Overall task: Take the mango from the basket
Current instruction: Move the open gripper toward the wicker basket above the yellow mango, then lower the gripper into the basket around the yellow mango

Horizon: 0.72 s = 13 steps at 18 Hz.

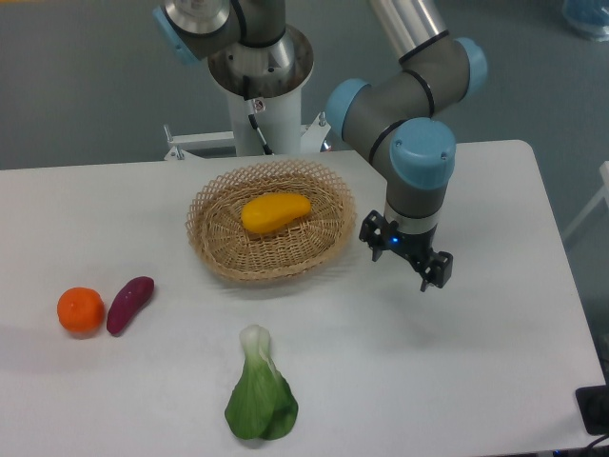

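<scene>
While the mango (275, 211) lies untouched in the basket (211, 251), the gripper (405, 258) hovers just beside its rim, fingers spread wide, empty.

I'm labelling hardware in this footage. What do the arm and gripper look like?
The arm has grey tubular links and light blue joint caps, with a silver upper tube. The gripper is black, two short fingers, with a small blue light on its body. A black cable runs down the base column.

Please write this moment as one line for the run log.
phase: approach | pincer: open, empty, right of basket | mango: in basket, untouched
</scene>
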{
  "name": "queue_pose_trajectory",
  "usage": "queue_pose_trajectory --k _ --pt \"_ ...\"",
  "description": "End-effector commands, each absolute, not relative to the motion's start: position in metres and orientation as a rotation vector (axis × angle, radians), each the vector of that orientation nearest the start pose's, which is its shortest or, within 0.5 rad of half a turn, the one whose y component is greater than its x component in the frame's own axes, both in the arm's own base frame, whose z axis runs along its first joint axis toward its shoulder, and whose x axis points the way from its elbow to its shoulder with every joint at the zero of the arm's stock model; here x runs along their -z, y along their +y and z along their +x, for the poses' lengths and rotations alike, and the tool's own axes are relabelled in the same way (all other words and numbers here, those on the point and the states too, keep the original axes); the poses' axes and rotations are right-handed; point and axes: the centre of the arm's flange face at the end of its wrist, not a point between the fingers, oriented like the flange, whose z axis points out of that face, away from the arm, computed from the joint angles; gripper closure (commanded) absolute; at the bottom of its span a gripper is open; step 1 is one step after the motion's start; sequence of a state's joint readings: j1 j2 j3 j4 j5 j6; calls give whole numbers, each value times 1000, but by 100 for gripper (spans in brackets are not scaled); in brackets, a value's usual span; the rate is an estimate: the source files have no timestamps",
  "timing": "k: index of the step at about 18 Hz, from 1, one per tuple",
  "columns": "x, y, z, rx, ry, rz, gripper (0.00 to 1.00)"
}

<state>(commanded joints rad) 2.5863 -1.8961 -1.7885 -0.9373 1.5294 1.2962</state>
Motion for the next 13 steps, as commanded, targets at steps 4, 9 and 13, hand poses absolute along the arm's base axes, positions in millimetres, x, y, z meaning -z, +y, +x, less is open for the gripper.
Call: queue_pose_trajectory --k 4,9,13 --pt "-272 422 -397 -83 469 -3034 0" --pt "-269 417 -370 -57 510 -3036 0" --pt "-266 416 -340 -37 564 -3032 0"
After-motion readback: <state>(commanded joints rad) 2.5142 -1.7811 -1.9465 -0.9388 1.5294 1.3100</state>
